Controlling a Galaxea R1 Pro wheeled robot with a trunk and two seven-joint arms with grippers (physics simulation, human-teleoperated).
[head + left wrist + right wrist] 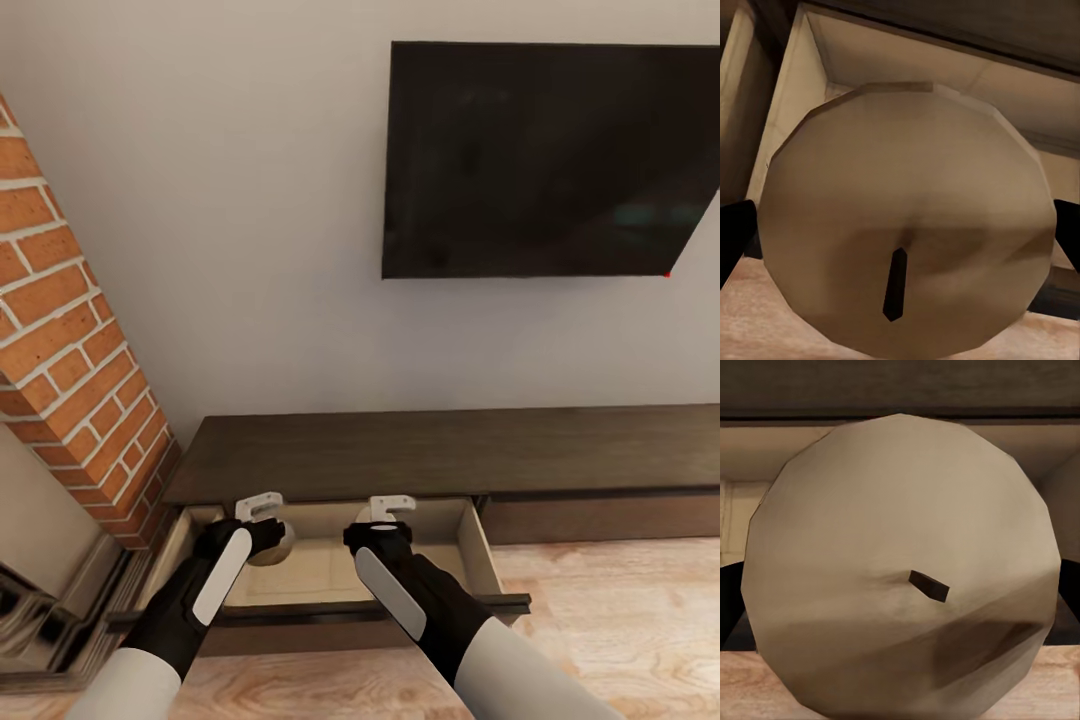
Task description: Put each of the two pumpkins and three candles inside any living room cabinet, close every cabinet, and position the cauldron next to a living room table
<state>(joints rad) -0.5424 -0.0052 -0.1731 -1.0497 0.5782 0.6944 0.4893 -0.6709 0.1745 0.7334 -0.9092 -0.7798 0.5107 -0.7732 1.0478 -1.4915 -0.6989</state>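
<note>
The long dark-brown cabinet [450,450] stands against the wall, its left drawer [483,548] pulled out toward me with a pale bare bottom. My left gripper [262,520] hangs over the drawer's left part, shut on a tan candle [276,545]. The left wrist view has this candle [907,217] close up, dark wick showing, a black finger [731,240] at each side. My right gripper [386,514] is over the drawer's middle, shut on another candle [900,570], black wick toward the camera. Pumpkins, cauldron and table are out of view.
A red brick fireplace column [70,380] rises at the left, its dark hearth frame [60,610] at the floor beside the drawer. A black television [550,160] hangs on the wall above the cabinet. Light wooden floor [620,620] spreads to the right.
</note>
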